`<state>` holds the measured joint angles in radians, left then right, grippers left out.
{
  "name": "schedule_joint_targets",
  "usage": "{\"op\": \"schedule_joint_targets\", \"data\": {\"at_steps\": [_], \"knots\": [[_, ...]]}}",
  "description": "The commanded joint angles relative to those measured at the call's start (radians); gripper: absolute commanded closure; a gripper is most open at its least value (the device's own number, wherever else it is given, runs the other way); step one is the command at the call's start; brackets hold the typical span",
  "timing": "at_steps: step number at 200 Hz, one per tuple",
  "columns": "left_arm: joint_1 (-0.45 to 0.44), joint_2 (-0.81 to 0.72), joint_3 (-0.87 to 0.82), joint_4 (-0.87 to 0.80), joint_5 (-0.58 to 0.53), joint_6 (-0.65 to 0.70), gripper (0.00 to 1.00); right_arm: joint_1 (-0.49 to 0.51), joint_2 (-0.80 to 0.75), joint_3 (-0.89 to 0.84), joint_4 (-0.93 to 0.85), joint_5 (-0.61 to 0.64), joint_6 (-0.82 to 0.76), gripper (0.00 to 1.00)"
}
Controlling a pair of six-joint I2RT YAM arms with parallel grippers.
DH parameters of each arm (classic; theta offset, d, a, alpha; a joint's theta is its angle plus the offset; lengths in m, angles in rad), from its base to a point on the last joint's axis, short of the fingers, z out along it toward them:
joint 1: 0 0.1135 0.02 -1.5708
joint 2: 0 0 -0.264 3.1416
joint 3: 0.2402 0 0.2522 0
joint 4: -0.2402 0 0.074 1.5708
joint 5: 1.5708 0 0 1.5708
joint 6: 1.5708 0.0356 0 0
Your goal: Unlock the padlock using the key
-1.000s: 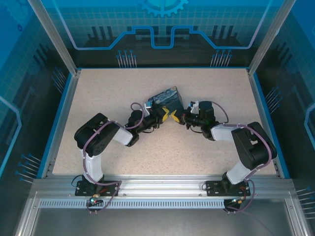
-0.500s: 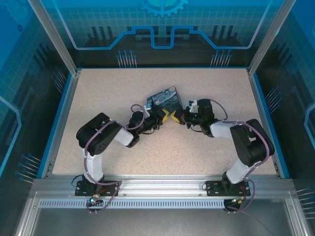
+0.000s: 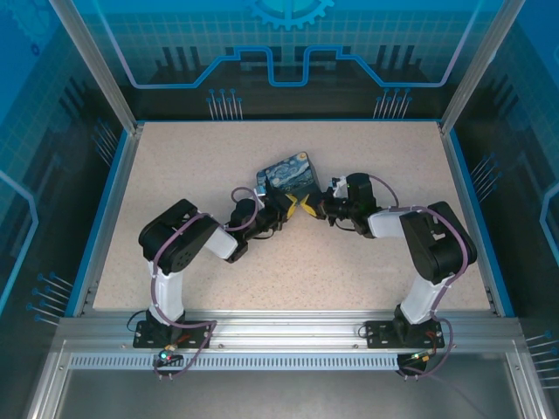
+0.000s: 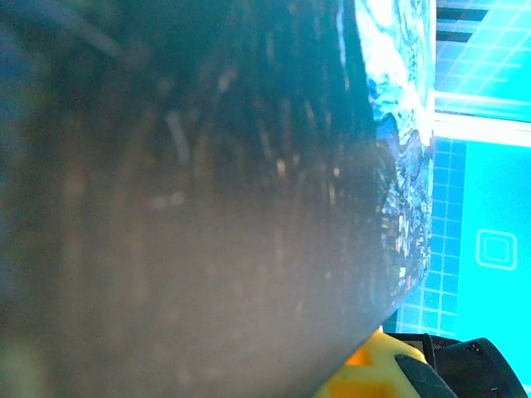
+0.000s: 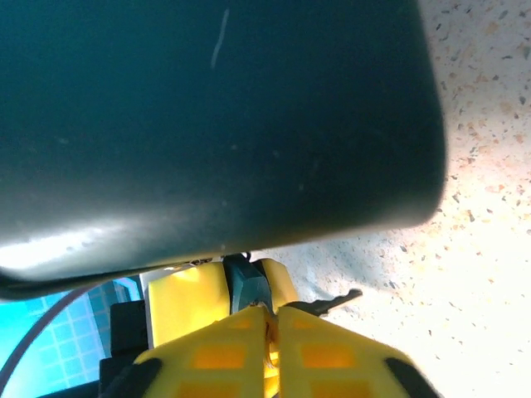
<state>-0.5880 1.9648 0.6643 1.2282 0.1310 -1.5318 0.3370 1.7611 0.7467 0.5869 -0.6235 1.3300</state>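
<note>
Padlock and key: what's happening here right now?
The left gripper grips the padlock by its near edge at mid-table. The right gripper meets it from the right, fingers nearly together. The key pokes out just past those fingertips; whether it is gripped or in the lock is unclear.

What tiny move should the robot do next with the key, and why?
Probably swing the key round toward the padlock. The right tool seems to pinch the key, whose tip points out over the table, not into the padlock, while the left tool grips the padlock.
</note>
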Motion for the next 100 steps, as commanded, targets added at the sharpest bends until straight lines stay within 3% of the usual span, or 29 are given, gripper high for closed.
{"op": "schedule_joint_targets", "data": {"at_steps": [1,44,100], "knots": [[-0.049,0.010,-0.019,0.049,0.063,-0.004,1.00,-0.015,-0.021,0.028,0.025,-0.001,-0.024,0.78],[-0.023,0.036,-0.017,0.072,0.053,-0.006,1.00,-0.026,-0.038,-0.011,0.002,0.007,-0.041,0.42],[-0.009,0.031,-0.019,0.048,0.056,0.018,1.00,-0.037,-0.113,-0.086,-0.058,0.019,-0.100,0.28]]}}
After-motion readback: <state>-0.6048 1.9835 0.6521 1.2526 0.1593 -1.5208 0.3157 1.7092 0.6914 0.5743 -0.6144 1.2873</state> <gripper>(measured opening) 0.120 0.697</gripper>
